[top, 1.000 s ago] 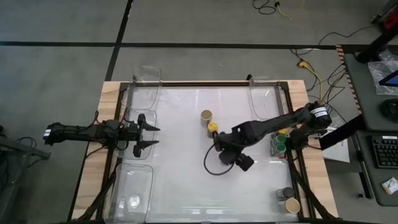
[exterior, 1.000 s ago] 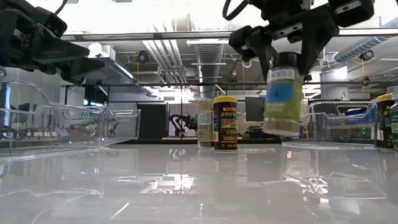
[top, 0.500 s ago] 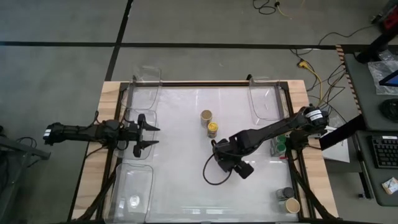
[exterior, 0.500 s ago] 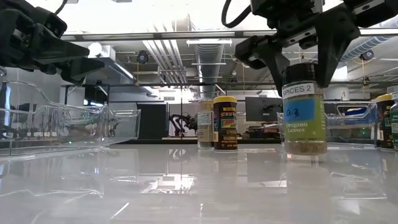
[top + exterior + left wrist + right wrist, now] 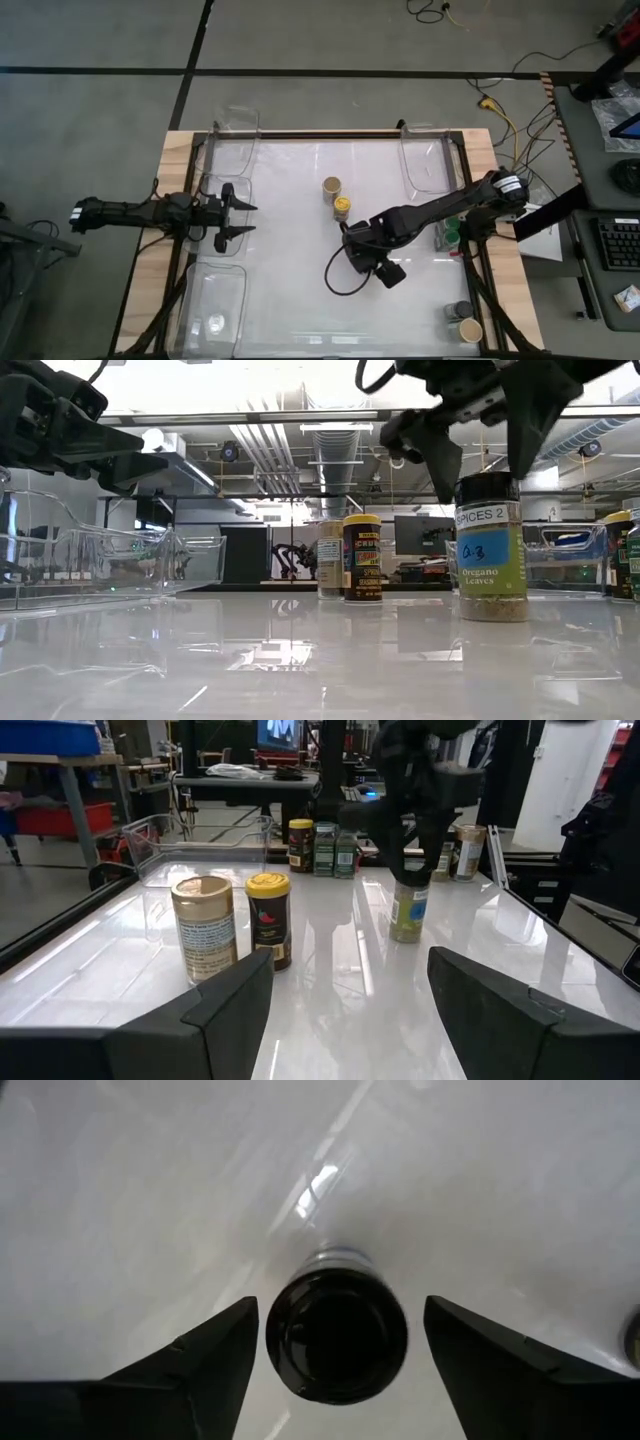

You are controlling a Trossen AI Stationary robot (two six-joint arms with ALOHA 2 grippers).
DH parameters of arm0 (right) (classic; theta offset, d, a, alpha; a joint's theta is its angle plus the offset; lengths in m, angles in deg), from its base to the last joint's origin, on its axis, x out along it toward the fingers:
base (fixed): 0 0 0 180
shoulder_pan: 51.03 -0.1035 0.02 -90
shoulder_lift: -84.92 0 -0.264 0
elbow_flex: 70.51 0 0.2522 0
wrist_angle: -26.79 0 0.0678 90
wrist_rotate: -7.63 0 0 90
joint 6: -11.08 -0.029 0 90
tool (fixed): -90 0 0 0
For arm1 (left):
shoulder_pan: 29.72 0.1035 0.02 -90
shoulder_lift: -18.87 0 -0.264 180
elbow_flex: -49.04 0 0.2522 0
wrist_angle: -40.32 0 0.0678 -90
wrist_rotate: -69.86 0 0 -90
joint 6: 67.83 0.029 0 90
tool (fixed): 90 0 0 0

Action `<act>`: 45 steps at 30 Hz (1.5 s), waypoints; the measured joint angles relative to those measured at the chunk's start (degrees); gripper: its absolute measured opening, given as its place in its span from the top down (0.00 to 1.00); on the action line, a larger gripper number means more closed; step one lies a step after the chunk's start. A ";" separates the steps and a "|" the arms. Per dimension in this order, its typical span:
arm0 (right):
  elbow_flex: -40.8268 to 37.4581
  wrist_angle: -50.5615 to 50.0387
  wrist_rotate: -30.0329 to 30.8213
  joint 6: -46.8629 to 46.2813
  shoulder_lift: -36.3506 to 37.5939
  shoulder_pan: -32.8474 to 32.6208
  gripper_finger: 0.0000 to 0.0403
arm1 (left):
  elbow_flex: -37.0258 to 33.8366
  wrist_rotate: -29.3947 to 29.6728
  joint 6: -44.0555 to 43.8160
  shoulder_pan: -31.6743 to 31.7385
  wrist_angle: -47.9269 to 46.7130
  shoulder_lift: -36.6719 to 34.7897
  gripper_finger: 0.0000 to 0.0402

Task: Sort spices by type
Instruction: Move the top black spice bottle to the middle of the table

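A black-lidded jar [image 5: 490, 550] labelled oregano leaves stands upright on its base on the white table, right of the middle. It also shows in the left wrist view [image 5: 408, 910]. My right gripper [image 5: 340, 1350] is open above it, pointing down, with one finger on either side of the black lid [image 5: 335, 1335] and a gap on both sides. In the high view the right gripper [image 5: 360, 250] hides the jar. My left gripper [image 5: 240, 218] is open and empty over the table's left side.
A tan-lidded jar [image 5: 332, 186] and a yellow-lidded jar [image 5: 342, 207] stand together at mid-table. Green-lidded jars [image 5: 450, 232] sit at the table's right edge. Two more jars [image 5: 465, 320] stand at the near right corner. Clear bins stand at the left [image 5: 215, 290] and at the far edge [image 5: 425, 150].
My right gripper has come down and a little toward the near edge with the oregano jar, which swung from tilted to upright and now stands on the table. The fingers have opened and let go of the lid.
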 joint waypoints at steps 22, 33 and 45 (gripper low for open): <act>5.86 -10.76 3.72 -71.88 0.76 0.59 0.37 | 0.00 0.01 0.00 0.00 0.00 0.00 0.37; 6.46 -9.73 3.41 -74.92 0.72 0.70 0.28 | 0.00 0.00 0.00 0.00 0.00 0.00 0.37; 6.22 -6.93 4.95 -79.35 0.32 -0.97 0.10 | -0.01 0.01 0.00 0.00 0.00 0.00 0.37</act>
